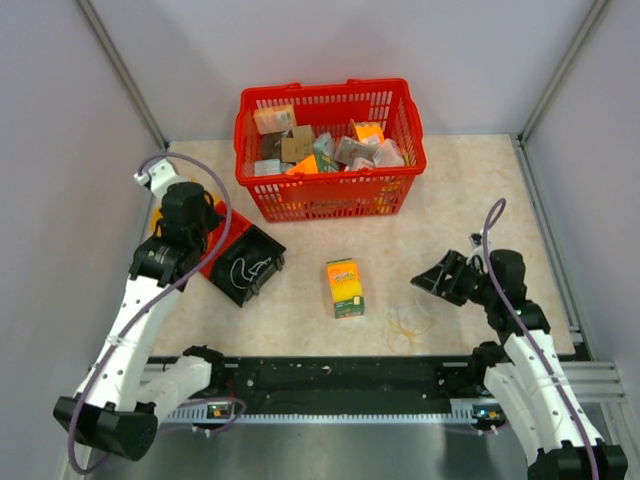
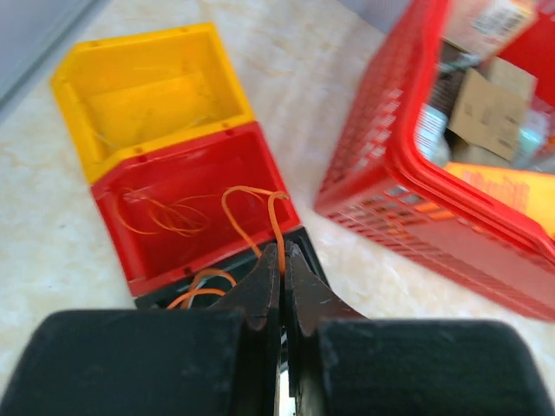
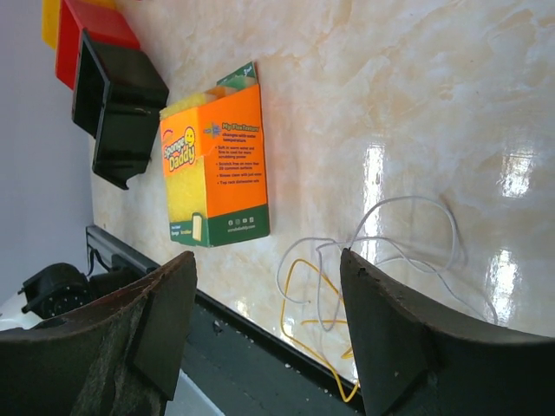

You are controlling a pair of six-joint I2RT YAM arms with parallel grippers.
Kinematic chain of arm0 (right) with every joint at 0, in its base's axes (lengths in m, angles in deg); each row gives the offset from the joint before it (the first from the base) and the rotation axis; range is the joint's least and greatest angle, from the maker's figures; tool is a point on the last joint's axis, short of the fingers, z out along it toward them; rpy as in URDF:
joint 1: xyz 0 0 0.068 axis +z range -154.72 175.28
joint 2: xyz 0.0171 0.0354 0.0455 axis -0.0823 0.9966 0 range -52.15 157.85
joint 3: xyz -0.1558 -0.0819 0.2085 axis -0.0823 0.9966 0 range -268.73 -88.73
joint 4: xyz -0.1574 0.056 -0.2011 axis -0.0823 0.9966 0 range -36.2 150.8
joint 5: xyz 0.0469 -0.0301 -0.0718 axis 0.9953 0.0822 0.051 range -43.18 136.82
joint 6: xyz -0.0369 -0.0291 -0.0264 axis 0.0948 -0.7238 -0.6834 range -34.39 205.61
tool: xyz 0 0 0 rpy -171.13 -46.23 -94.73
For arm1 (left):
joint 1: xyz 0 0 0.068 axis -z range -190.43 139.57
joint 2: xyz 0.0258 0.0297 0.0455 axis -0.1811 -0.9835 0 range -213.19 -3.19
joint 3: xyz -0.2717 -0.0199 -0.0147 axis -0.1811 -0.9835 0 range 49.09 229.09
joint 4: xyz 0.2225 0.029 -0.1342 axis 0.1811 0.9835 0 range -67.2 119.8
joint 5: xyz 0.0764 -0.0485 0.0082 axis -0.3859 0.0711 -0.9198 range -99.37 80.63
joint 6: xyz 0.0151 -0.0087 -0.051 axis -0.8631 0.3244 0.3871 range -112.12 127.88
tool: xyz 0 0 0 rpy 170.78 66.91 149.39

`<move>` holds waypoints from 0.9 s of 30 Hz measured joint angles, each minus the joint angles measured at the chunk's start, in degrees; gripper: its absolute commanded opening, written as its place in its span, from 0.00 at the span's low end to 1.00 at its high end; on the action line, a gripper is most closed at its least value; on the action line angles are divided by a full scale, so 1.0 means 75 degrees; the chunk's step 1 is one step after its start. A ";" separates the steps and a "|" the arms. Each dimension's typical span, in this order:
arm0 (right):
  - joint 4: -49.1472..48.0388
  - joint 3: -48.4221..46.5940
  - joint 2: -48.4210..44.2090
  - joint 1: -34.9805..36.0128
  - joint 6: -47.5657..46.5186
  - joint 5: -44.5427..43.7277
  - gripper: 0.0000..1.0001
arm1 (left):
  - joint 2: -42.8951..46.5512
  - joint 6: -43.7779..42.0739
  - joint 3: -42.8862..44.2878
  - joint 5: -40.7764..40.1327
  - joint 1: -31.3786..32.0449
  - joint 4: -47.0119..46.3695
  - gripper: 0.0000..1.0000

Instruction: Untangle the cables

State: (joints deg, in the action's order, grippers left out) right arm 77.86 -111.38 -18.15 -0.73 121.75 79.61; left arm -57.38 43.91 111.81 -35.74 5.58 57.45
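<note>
My left gripper (image 2: pixel 283 248) is shut on a thin orange cable (image 2: pixel 253 198) that loops above the red bin (image 2: pixel 156 260). More orange wire (image 2: pixel 165 213) lies inside that bin, and orange loops (image 2: pixel 198 289) show below it. In the top view the left gripper (image 1: pixel 210 243) hovers over the bins. My right gripper (image 3: pixel 267 260) is open and empty above a loose tangle of white cable (image 3: pixel 408 227) and yellow cable (image 3: pixel 299 299) on the table. In the top view the right gripper (image 1: pixel 428 279) is just above and right of that tangle (image 1: pixel 408 320).
A yellow bin (image 2: pixel 147 87), the red bin and a black bin (image 1: pixel 247 266) with a white wire stand in a row at left. An orange-green sponge box (image 1: pixel 345 287) lies mid-table; it also shows in the right wrist view (image 3: pixel 217 165). A red basket (image 1: pixel 325 195) of packages stands at the back. The black front rail (image 1: pixel 340 380) borders the tangle.
</note>
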 measured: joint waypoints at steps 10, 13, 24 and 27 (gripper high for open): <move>0.0303 -0.0152 -0.0353 0.0000 -0.0006 -0.0041 0.66 | -0.0912 0.0641 -0.0178 0.0624 -0.1950 -0.0289 0.38; 0.0393 -0.0152 -0.0405 0.0000 -0.0009 -0.0061 0.66 | -0.1512 0.0860 -0.0175 0.1049 -0.2393 -0.0460 0.81; 0.0600 -0.0152 -0.0493 0.0000 -0.0149 -0.0259 0.66 | -0.2177 0.1072 -0.0210 0.3069 -0.2634 -0.0076 0.81; 0.0600 -0.0152 -0.0321 0.0000 -0.0239 -0.0358 0.65 | -0.1582 0.0807 -0.0606 0.4301 -0.2632 -0.0469 0.82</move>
State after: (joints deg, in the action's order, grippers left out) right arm 82.36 -112.52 -20.56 -0.73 119.95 76.92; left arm -69.25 49.97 107.26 -3.48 -14.16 53.93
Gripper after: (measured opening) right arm 0.661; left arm 0.817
